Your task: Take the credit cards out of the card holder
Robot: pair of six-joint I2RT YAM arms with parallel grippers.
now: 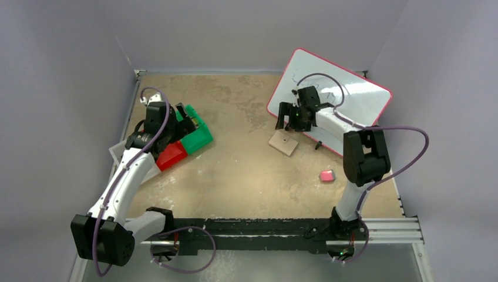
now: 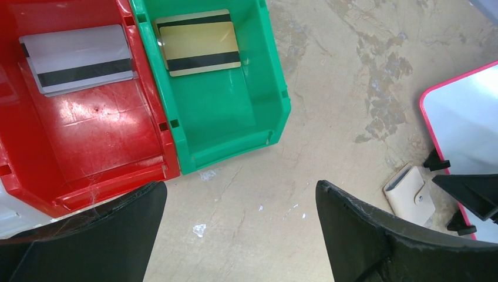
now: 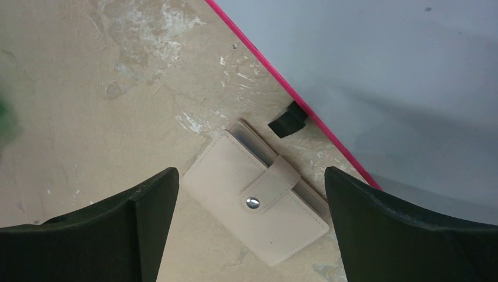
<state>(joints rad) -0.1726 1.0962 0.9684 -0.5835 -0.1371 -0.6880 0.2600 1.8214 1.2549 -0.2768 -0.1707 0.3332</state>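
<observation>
**With the card holder shut, both grippers hang open**

Though the snap tab is fastened, we log the tan card holder (image 1: 283, 143) flat on the table (image 1: 235, 176), right of centre, just beside the near-left edge of the pink-framed whiteboard (image 1: 335, 88). In the right wrist view the card holder (image 3: 255, 197) lies closed, tab and stud up, with a grey-blue edge showing along one side.

The right gripper (image 1: 288, 117) hovers over it, fingers spread wide and holding nothing. Seen from the wrist, the right gripper (image 3: 251, 173) frames the holder between its two fingers.

The left gripper (image 1: 182, 117) sits at the far left over the bins. In its own wrist view the left gripper (image 2: 241, 185) has its fingers wide apart, with bare table between them.

We see silver-grey cards (image 2: 79, 59) stacked in the red bin (image 2: 88, 135) and gold cards (image 2: 199, 44) stacked in the green bin (image 2: 223, 111), magnetic stripes up. The two bins touch side by side.

A small pink block (image 1: 327, 175) lies near right, well apart from the holder.
</observation>
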